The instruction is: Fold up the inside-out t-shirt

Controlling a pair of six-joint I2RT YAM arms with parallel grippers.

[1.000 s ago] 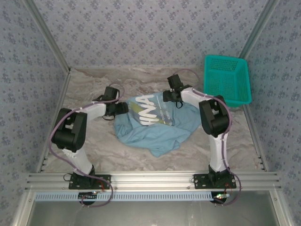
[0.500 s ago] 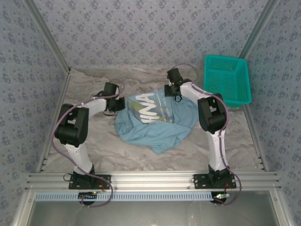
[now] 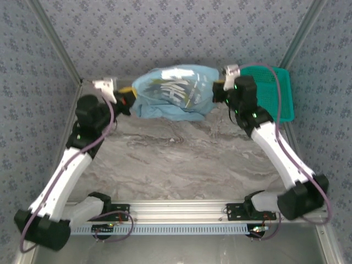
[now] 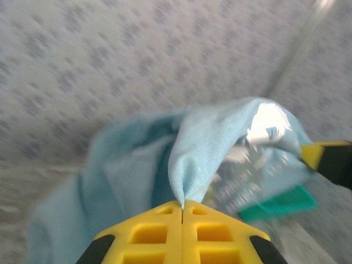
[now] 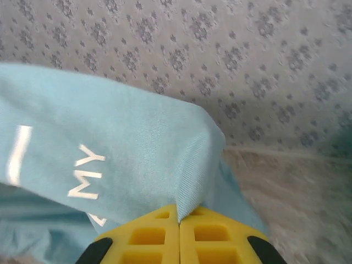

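Observation:
The light blue inside-out t-shirt (image 3: pixel 175 92) hangs bunched in the air near the back wall, stretched between both grippers, white lettering facing the camera. My left gripper (image 3: pixel 130 98) pinches its left edge; in the left wrist view the yellow fingers (image 4: pixel 182 206) are shut on a fold of the t-shirt (image 4: pixel 209 146). My right gripper (image 3: pixel 219 88) holds the right edge. From the right wrist, the yellow jaws (image 5: pixel 179 212) are closed on a ribbed fold of the t-shirt (image 5: pixel 126 159), with white letters at the left.
A teal mesh basket (image 3: pixel 279 96) sits at the back right, just behind the right arm. The marbled table (image 3: pixel 181 159) spreads below the raised shirt. Patterned walls close in the back and both sides.
Both grippers closed on the shirt's edges and lifted it off the table toward the back wall. Both arms have stretched up and outward.

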